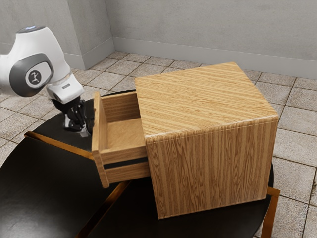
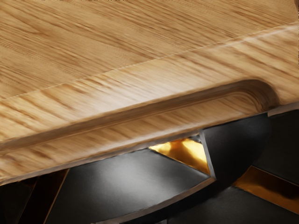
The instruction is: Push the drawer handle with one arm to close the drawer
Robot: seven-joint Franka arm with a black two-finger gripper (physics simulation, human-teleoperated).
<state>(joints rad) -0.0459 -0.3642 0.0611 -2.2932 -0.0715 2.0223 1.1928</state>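
Grey walls (image 1: pixel 198 29) and tiled floor (image 1: pixel 294 129) behind a round black desk (image 1: pixel 39 188), exterior view. Same view: one wooden cabinet (image 1: pixel 213 173), one drawer (image 1: pixel 124 134) pulled out toward the exterior view's left, so not closed. Hand (image 1: pixel 83 132) is just outside the front panel (image 1: pixel 100 148), pointing down; contact unclear. Can't tell if it's released or clenched. Wrist view adds what the exterior one lacks: a long, round-ended groove (image 2: pixel 252 93) cut in wood, above a dark curved piece (image 2: pixel 131 182) with a grey rim, can't identify it. Exterior view alone gives the drawer's inside and the cabinet top. Counts: one arm (image 1: pixel 39 64), one cabinet, one drawer, one groove, three brass-coloured stretches (image 1: pixel 59 144) on the desk in the exterior view. Handle: can't make it out for certain.
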